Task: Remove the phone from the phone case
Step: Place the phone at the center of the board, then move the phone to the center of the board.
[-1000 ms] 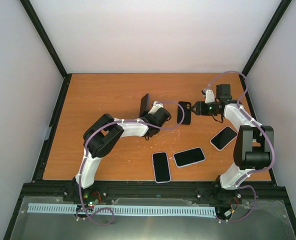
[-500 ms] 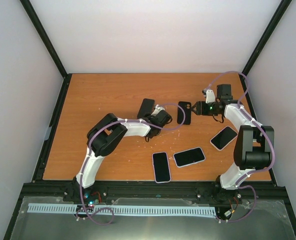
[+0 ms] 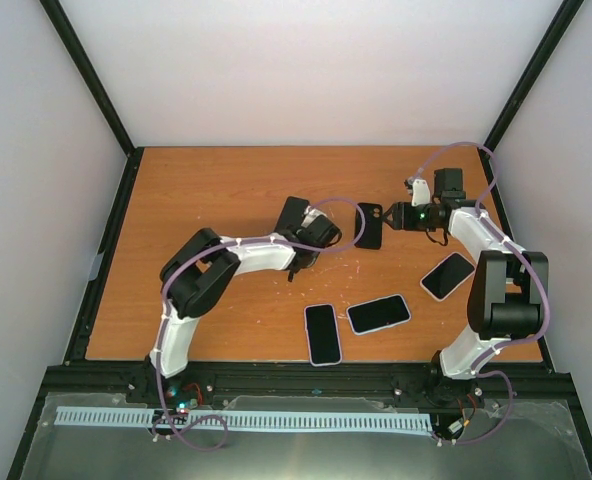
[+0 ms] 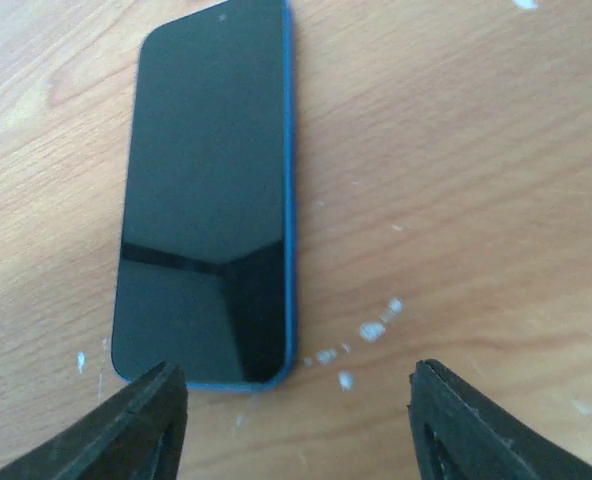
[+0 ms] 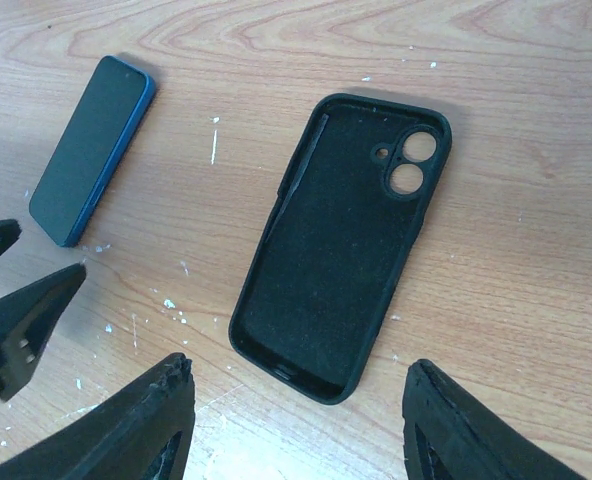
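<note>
Reading left claw (image 4: 294, 372) as spread wide with nothing in it, low over the bench (image 4: 476, 180) around mid-width, toward the far edge. Seeing the phone (image 4: 208, 190) flat, screen up, bare blue rim showing, straight ahead of that claw and offset toward one finger (image 4: 146, 420); long axis running away from the claw, near short end just beside the fingertip, contact impossible to tell. Counting the phone as already out of the case. Next to the right, finding the phone case (image 5: 341, 245) empty, open side up, lens cutouts at the end away from the right claw (image 5: 298, 362); long axis roughly along that claw's reach, slightly skewed, near end showing between the fingers, height above it unclear. Reading right claw as wide open too, gripping nothing. Putting phone and case apart, not touching. Judging left arm nearer the phone, right arm nearer the case; whatever comes next, best to back off without dragging either. Noting a spare phone (image 3: 323, 333) mid-width by the near edge, a second spare phone (image 3: 379, 313) just right of it, a third spare phone (image 3: 447, 275) close to the right edge; all well away from both claws, nothing blocking.
</note>
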